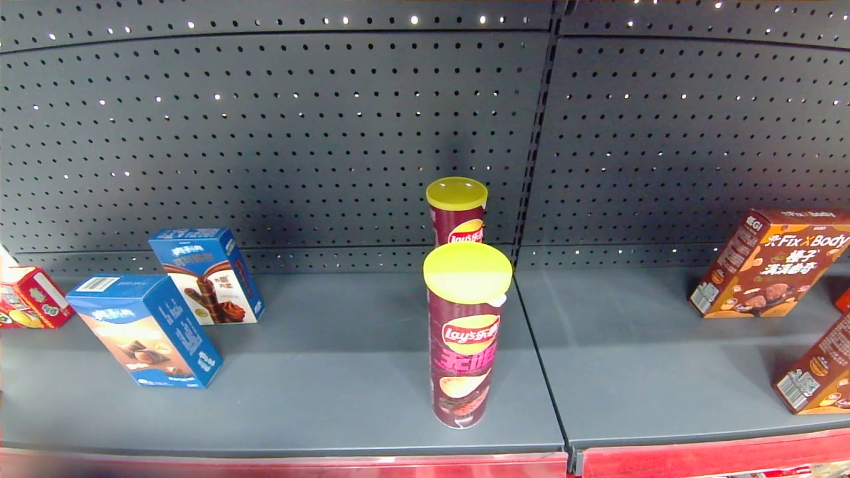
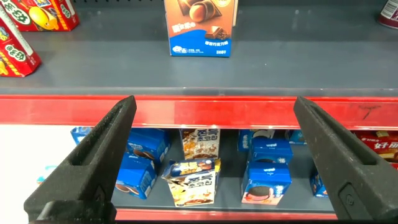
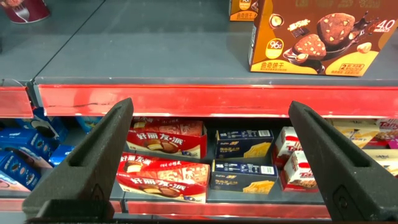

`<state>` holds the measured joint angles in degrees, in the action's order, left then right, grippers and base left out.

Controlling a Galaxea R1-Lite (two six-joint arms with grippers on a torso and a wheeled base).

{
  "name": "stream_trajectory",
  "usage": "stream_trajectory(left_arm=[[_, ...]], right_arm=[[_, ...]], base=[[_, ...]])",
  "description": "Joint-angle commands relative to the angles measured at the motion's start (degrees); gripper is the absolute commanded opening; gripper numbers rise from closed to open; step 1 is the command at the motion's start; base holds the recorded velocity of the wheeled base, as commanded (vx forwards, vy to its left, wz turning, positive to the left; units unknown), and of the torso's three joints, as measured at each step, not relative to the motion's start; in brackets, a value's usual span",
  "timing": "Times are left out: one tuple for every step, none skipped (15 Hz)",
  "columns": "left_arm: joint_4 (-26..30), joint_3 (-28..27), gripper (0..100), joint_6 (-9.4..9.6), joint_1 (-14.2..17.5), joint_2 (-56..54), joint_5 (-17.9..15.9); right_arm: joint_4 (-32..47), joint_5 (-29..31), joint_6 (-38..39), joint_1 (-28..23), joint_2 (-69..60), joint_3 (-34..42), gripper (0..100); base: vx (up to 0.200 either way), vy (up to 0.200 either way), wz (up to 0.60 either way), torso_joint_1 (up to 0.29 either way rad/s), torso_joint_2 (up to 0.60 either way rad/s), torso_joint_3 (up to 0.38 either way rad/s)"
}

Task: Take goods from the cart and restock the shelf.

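Head view: A dark grey shelf (image 1: 332, 372) with a perforated back panel (image 1: 265, 133) and a red front strip (image 1: 265, 465) carries the goods. The nearer chip can (image 1: 467, 338) stands upright under a yellow lid, close to the front strip. The second chip can (image 1: 457, 212) stands directly behind it, against the back panel. Left of the nearer chip can stand two blue boxes (image 1: 149, 328), and beyond them a red box (image 1: 30, 299). Well to the can's right stand two orange-brown cookie boxes (image 1: 770, 262).

Left wrist view: The left claw (image 2: 214, 106) hangs empty in front of the red front strip (image 2: 217, 115), its black fingers (image 2: 93, 162) spread wide. A sliver of the nearer chip can (image 2: 390, 15) shows on the shelf above the strip. A blue box (image 2: 200, 28) and some red packs (image 2: 18, 37) stand farther from the can along the shelf. The lower tier (image 2: 186, 199) holds more blue packs.

Right wrist view: The right claw (image 3: 210, 104) is also wide open and grips nothing, level with the red front strip (image 3: 211, 99). The base of the nearer chip can (image 3: 22, 9) shows at one end of the shelf, and a cookie box (image 3: 317, 37) stands well apart from it. Below the strip, stacked red cartons (image 3: 165, 177) lie beside dark blue cartons (image 3: 242, 174).
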<state>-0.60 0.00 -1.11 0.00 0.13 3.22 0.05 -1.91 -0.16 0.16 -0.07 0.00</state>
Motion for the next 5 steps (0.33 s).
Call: stream_trajectory(left_arm=[[0.0, 0.0, 100, -0.03, 0.0, 0.0, 0.0], [0.0, 0.0, 100, -0.03, 0.0, 0.0, 0.0], [0.0, 0.0, 100, -0.03, 0.1, 0.0, 0.0], [0.0, 0.0, 100, -0.03, 0.0, 0.0, 0.0], [0.0, 0.0, 100, -0.03, 0.0, 0.0, 0.0]], right_arm=[[0.0, 0.0, 0.0, 0.0, 0.1, 0.0, 100], [0.0, 0.0, 0.0, 0.0, 0.1, 0.0, 100], [0.0, 0.0, 0.0, 0.0, 0.1, 0.0, 100], [0.0, 0.0, -0.1, 0.0, 0.1, 0.0, 100], [0.1, -0.1, -0.2, 0.0, 0.1, 0.0, 100]], base=[[0.000, 0.000, 0.00, 0.000, 0.00, 0.000], [0.000, 0.000, 0.00, 0.000, 0.00, 0.000], [0.000, 0.000, 0.00, 0.000, 0.00, 0.000], [0.000, 0.000, 0.00, 0.000, 0.00, 0.000], [0.000, 0.000, 0.00, 0.000, 0.00, 0.000]])
